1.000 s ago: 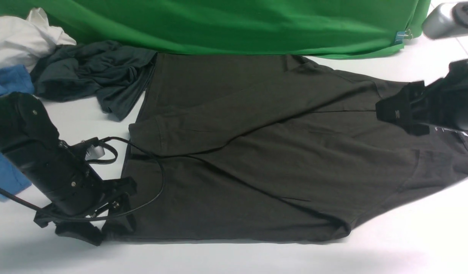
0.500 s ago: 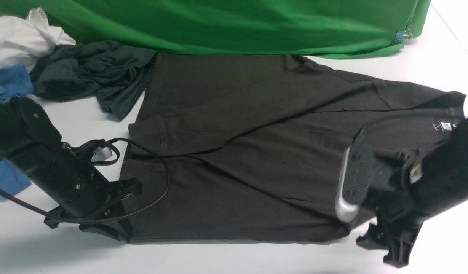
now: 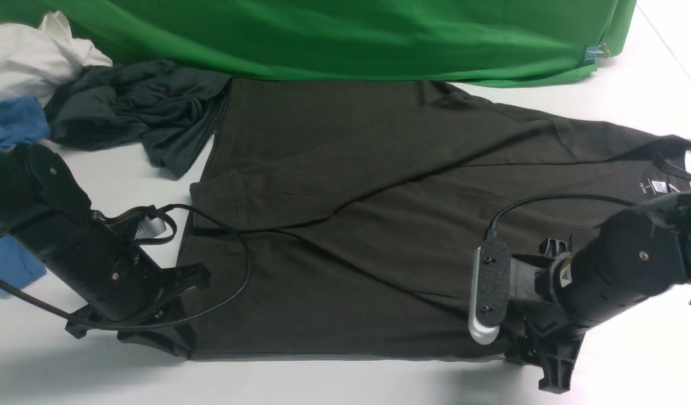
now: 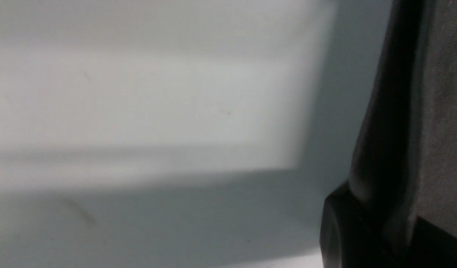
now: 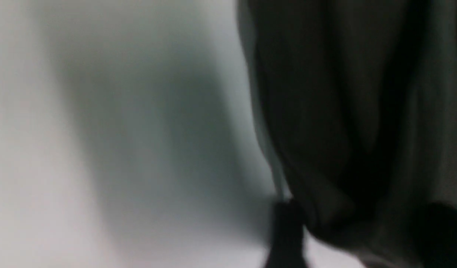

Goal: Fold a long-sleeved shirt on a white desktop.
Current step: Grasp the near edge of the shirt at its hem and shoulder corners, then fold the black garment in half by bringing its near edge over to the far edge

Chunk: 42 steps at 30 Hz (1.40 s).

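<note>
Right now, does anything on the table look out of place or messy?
Yes. A crumpled dark grey garment lies bunched at the far left, its edge reaching the far corner of the long-sleeved shirt. A white garment and blue clothes are heaped beside it. The left arm's cable also loops over the shirt.

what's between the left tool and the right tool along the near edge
The near edge of the long-sleeved shirt, flat on the white desktop, fills that stretch; the front view shows it.
</note>
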Tool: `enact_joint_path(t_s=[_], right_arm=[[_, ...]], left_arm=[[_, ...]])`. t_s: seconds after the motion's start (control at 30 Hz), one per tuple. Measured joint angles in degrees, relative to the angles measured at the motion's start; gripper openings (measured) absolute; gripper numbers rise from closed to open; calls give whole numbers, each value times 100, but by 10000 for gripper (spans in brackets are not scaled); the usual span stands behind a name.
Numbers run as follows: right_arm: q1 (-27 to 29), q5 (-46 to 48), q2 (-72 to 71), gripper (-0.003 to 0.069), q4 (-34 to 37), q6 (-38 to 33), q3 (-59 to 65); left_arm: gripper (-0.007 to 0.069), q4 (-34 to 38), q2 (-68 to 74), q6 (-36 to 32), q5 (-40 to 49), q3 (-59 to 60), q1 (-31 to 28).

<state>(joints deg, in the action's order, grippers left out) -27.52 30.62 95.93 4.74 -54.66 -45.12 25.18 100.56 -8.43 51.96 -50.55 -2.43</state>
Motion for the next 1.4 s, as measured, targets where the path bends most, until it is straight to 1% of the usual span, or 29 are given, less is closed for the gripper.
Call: enact_joint_path(t_s=[0.1,0.17,0.2,0.33,0.53,0.63,0.67,0.8,0.9,0.97,1.1,1.23,1.33,1.4], right_arm=[[0,-3,18,155,36,0,-15],[0,-49,-9,79,8,0,-15],[0,-42,-37,64,3,0,-9],[0,230,-307,56,-15,59,28],[0,764,-1185,55,-3,333,31],[0,1082,-1538,55,274,756,104],[0,1117,-1555,55,304,784,114],[0,1612,-1859,54,882,896,638],[0,1931,-2172,54,1205,908,1198],[0,2020,-2354,54,1318,908,1343],[0,2018,-2891,54,1389,909,1420],[0,1699,-3191,54,1255,908,1257],[50,1511,-3078,54,916,908,646],[188,1485,-2837,54,761,903,172]], left_arm=[[48,6,4,-10,-20,0,0],[48,6,-4,-7,-20,0,0],[48,-5,-18,-7,-20,6,0],[48,-120,-221,-2,-178,83,5],[48,-294,-1211,181,-254,445,5],[48,-371,-1875,286,-254,899,10],[48,-371,-1911,286,-254,935,10],[48,-311,-2764,298,-235,1780,12],[48,-187,-3495,523,-81,2387,12],[48,-108,-3801,557,-37,2538,12],[48,-81,-4419,577,-167,2510,16],[48,-91,-4511,595,-232,2210,16],[48,-146,-4219,596,-313,1610,16],[48,-195,-3907,600,-359,1186,16]])
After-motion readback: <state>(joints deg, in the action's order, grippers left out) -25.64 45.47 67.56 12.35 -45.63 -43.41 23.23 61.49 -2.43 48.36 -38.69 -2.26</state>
